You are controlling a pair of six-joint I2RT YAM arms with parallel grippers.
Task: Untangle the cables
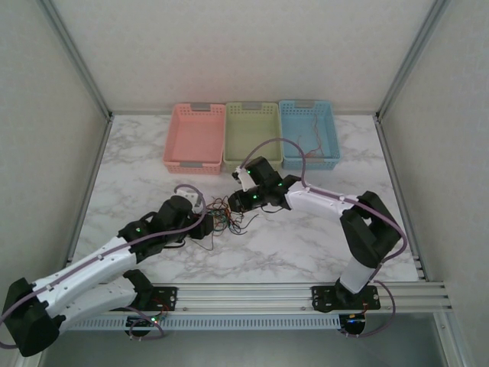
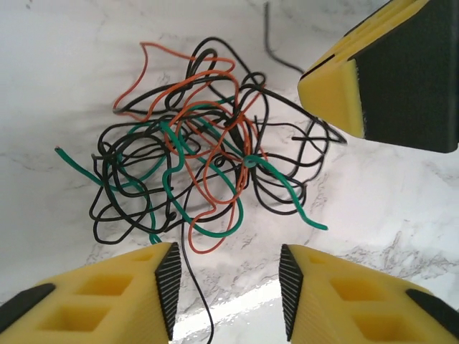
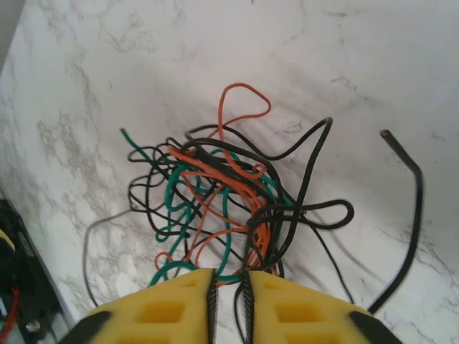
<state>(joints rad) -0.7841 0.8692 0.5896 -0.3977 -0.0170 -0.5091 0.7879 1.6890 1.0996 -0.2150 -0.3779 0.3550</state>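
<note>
The marble bench (image 1: 306,245) held three baskets (image 1: 252,163) at the back. In the middle of the bench lay the cables (image 2: 201,158), one knotted clump of black, orange and green.

The left hand (image 2: 229,279) sat at the clump's edge, spread open and gripping nothing. The right hand (image 3: 228,283) was squeezed almost tight. It looked like it pinched a few strands, but the tips hid that.

A hard pull could tighten the knot. It could also drag the whole clump, since nothing held it down. One black strand (image 3: 412,208) lay loose beside it.
</note>
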